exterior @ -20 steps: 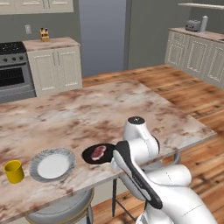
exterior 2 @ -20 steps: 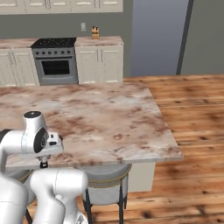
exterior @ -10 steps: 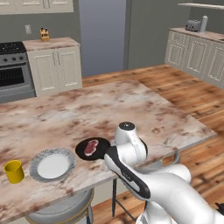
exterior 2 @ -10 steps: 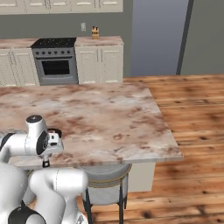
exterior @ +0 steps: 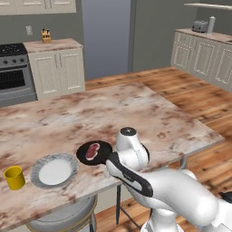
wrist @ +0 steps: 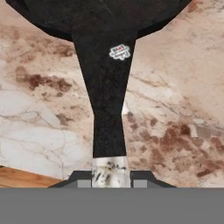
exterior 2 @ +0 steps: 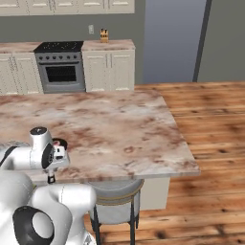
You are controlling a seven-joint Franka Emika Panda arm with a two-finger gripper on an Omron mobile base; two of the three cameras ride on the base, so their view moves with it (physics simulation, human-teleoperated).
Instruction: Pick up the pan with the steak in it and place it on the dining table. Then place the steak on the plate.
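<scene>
The black pan (exterior: 86,154) is low over the marbled dining table (exterior: 136,108), close to its near edge, with the red-pink steak (exterior: 93,151) lying in it. My gripper (wrist: 110,176) is shut on the end of the pan's long handle (wrist: 105,87), which runs straight away from the fingertips. Whether the pan touches the tabletop I cannot tell. The white plate (exterior: 54,171) with a grey rim sits just left of the pan, almost touching it. In the right base view my hand (exterior 2: 50,155) hangs at the table's (exterior 2: 119,124) near left edge.
A small yellow cup (exterior: 14,177) stands left of the plate near the table's front edge. A round stool (exterior: 63,217) is tucked under that edge, as is another stool (exterior 2: 115,196). The stove (exterior: 13,72) and cream cabinets line the far wall.
My arm has carried the pan with the steak a little to the left and farther onto the table, toward the plate. The last half second shows almost no motion.
</scene>
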